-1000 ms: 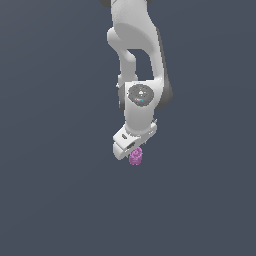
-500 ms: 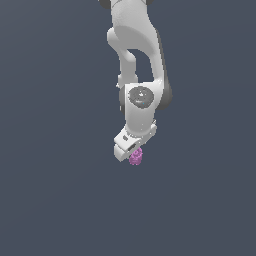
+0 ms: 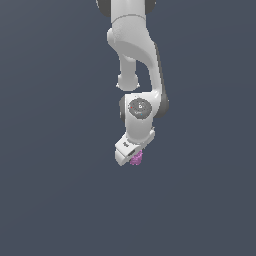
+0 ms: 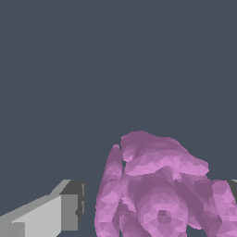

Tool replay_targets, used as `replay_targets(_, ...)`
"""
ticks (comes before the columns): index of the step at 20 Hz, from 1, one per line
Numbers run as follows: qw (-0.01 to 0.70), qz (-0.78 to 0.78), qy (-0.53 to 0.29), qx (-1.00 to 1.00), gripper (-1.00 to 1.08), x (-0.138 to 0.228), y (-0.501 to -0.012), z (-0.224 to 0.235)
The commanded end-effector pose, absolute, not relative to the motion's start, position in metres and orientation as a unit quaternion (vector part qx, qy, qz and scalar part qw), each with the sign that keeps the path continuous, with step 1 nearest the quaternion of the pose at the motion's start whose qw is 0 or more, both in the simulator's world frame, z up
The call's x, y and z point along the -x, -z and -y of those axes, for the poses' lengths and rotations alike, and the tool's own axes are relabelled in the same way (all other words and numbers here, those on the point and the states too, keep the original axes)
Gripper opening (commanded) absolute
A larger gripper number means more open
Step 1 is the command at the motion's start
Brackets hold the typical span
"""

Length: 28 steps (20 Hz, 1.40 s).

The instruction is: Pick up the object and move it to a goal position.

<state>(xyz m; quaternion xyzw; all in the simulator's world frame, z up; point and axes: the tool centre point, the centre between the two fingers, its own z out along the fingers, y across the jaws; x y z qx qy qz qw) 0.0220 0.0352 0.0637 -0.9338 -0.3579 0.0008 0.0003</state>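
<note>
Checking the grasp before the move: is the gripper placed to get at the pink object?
Probably yes. The pink object sits right at the gripper, between its fingers in the wrist view, with nothing in the way. Firm contact cannot be confirmed.

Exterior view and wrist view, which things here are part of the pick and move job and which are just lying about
Part of the job:
- pink-purple knobbly object, seen large in the wrist view
- white hand, which has the object at its fingers

Just lying about:
- nothing else shows, only the plain dark grey background
</note>
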Motion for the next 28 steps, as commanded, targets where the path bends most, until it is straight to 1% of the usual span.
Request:
replay_targets(1,0.000,0.358,0.000,0.934,1.00,-0.023,-0.059,-0.035)
replay_targets(3,0.000,0.358,0.000,0.934,1.00,-0.023,-0.058,-0.035)
replay_targets(4,0.000,0.358,0.000,0.934,-1.00,-0.023,-0.058,-0.035)
replay_targets(18,0.000,0.358,0.001,0.934,-1.00,-0.026,-0.059,-0.040)
replay_targets(23,0.000,0.358,0.001,0.934,-1.00,-0.035,-0.060,-0.060)
replay_targets(28,0.000,0.358,0.001,0.934,-1.00,-0.048,-0.060,-0.091)
